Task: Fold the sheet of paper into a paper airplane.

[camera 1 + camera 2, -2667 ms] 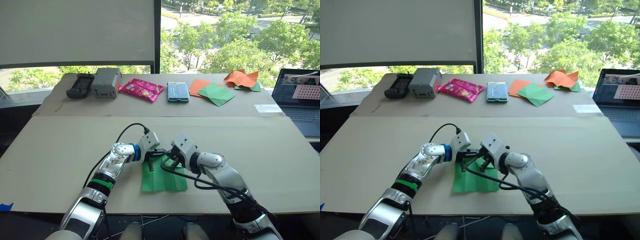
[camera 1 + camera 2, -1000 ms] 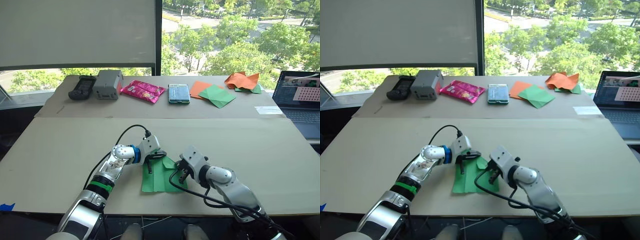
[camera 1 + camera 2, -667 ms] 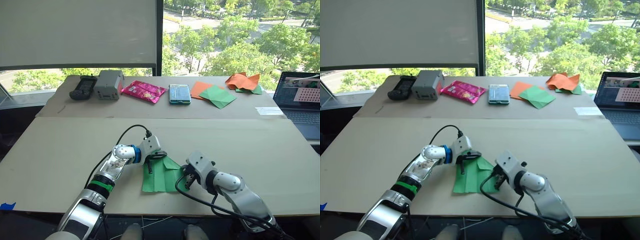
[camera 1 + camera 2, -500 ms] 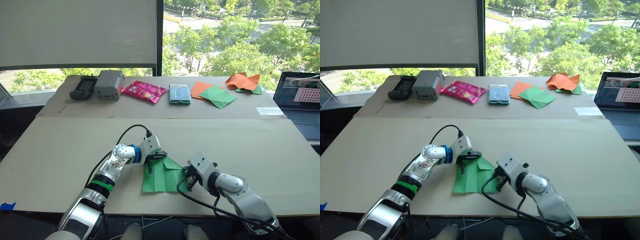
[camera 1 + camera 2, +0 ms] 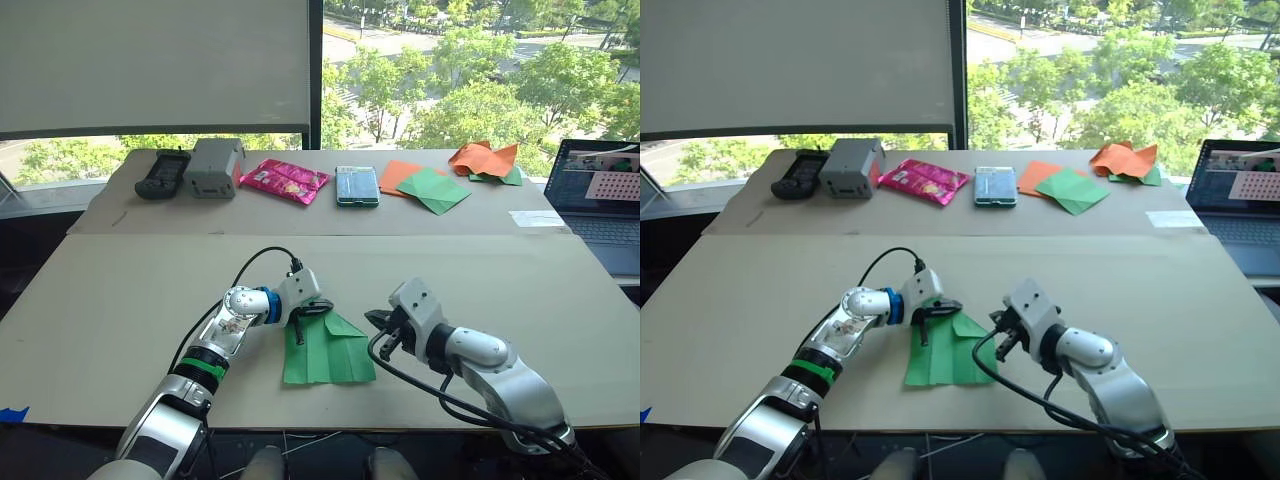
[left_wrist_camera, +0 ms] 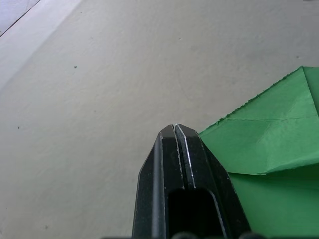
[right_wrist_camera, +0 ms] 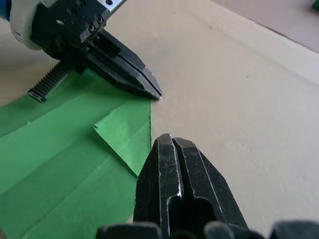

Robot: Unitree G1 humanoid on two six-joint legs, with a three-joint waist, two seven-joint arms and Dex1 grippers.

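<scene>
The sheet of paper [image 5: 327, 350] lies flat on the bench [image 5: 120, 300] close to the front edge, with its far right corner folded down into a little triangle. The left tool [image 5: 322, 308] has its fingers pressed shut with nothing between them, its tip at the paper's far edge, and the right tool [image 5: 377, 318] is shut and empty too, just off the paper's right side. Far back sit a pink packet [image 5: 283, 179], a grey box [image 5: 212, 166], a laptop [image 5: 601, 195] and some orange and green sheets [image 5: 432, 186].
</scene>
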